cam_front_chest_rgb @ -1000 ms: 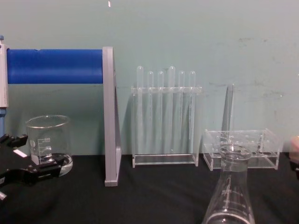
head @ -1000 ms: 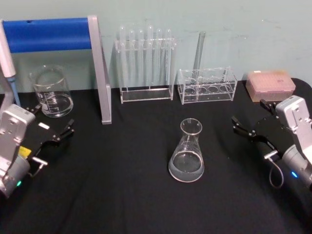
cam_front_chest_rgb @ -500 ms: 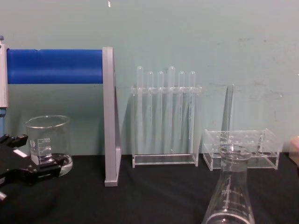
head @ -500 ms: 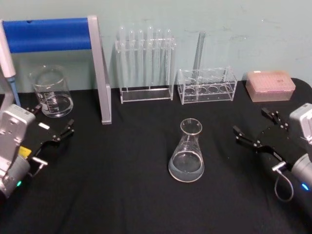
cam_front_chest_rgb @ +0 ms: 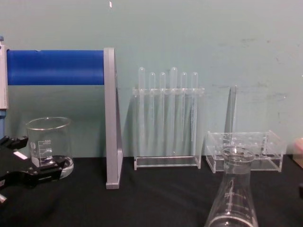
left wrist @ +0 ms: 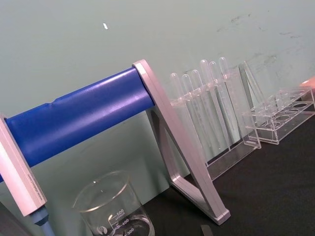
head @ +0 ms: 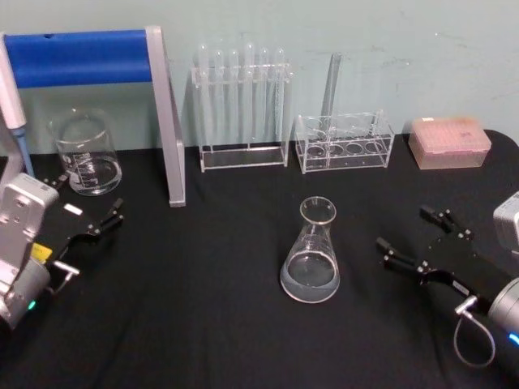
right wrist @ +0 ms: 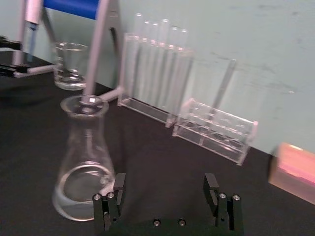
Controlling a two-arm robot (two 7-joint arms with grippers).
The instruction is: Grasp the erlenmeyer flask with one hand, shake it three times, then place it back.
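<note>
The erlenmeyer flask [head: 310, 253] stands upright on the black table, mid-table, with a little clear liquid in its base. It also rises at the lower right of the chest view [cam_front_chest_rgb: 232, 196]. My right gripper [head: 403, 228] is open to the flask's right, a short gap away and touching nothing. In the right wrist view its open jaws [right wrist: 165, 183] point past the flask [right wrist: 83, 152], which stands off to one side. My left gripper [head: 87, 196] rests open near the table's left edge, by the beaker, with nothing in it.
A glass beaker [head: 85, 154] stands at the back left beside a blue-and-grey stand [head: 166, 121] and a pipette [head: 12, 97]. Along the back are a test tube rack [head: 243, 105], a lower clear rack [head: 345, 142] and a pink box [head: 450, 142].
My right gripper has drawn back toward the table's front edge and shifted slightly toward the flask, staying open. The flask and the left arm have not moved.
</note>
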